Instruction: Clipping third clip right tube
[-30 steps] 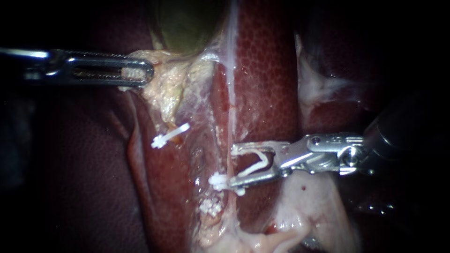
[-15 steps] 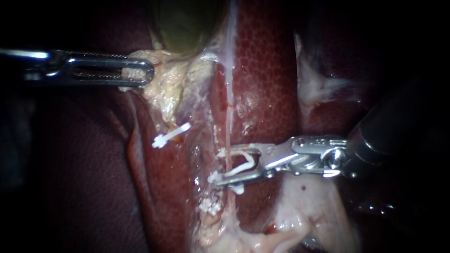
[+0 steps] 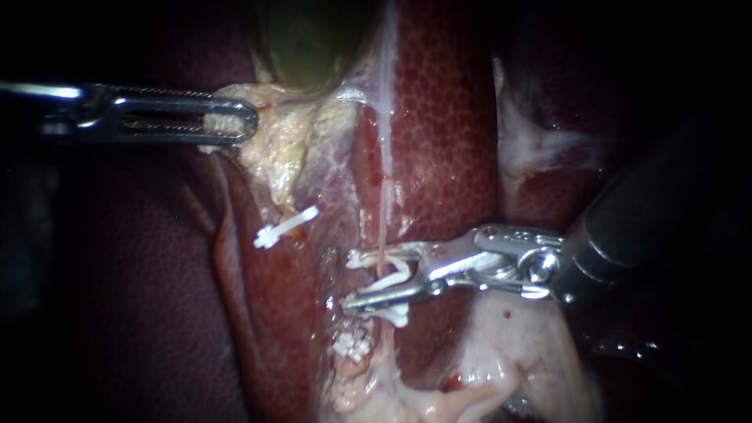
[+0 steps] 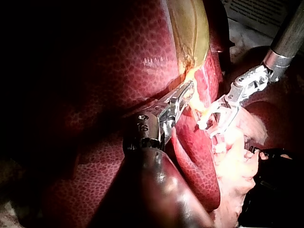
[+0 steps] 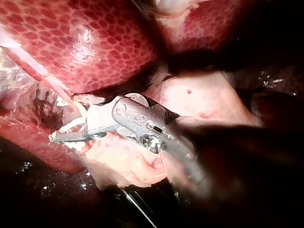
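White and V-shaped, a plastic clip (image 3: pixel 399 274) sits loaded in my right instrument (image 3: pixel 348 280), coming in from 3 o'clock. Its end effector is partly spread, both sides bearing on the clip, and it straddles the thin, pale pink right tube (image 3: pixel 381 227) running 12 to 6 at centre. Another small white clip (image 3: pixel 352 343) lies just toward 6 o'clock. At 10 o'clock, my left instrument (image 3: pixel 235 124) has its end effector clamped on a flap of yellowish tissue (image 3: pixel 274 149) under the greenish gallbladder (image 3: pixel 309 39).
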{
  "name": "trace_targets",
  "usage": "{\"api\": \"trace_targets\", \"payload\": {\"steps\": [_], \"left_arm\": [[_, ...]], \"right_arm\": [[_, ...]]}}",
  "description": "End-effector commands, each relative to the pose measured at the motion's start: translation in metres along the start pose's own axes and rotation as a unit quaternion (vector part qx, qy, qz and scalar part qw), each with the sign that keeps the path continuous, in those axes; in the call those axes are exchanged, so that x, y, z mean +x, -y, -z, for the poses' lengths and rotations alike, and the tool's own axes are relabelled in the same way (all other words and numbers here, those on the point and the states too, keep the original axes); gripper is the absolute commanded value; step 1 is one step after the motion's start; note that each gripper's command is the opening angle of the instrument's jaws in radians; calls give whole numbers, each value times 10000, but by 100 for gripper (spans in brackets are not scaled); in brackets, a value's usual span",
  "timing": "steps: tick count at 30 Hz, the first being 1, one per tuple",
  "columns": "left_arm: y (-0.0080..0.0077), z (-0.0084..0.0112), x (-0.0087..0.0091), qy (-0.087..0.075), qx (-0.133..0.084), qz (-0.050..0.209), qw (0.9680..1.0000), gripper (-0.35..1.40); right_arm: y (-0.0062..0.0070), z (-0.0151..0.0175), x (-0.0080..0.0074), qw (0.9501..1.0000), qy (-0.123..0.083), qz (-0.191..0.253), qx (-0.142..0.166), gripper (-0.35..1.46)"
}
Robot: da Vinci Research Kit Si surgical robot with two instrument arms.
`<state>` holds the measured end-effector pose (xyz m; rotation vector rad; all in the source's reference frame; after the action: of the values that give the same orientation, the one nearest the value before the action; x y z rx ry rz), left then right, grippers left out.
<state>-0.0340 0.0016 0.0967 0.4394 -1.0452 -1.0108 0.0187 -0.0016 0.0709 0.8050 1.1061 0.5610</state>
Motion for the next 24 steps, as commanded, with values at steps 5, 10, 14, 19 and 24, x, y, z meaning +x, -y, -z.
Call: {"api": "trace_targets", "payload": {"steps": [5,10,14,19,24], "left_arm": [[0,0,1,0,-2,-1,10000,-32],[0,0,1,1,-3,-2,10000,-32],[0,0,1,1,-3,-3,10000,-32],[0,0,2,2,-4,-4,10000,-32],[0,0,2,3,-6,-5,10000,-32]], "right_arm": [[-2,1,4,10000,-77,-37,16,42],[-4,3,9,9999,-123,-51,37,40],[-5,6,13,9999,-138,-62,48,38],[-6,10,19,9998,-184,-81,71,36],[-7,10,20,9997,-185,-113,74,34]]}}
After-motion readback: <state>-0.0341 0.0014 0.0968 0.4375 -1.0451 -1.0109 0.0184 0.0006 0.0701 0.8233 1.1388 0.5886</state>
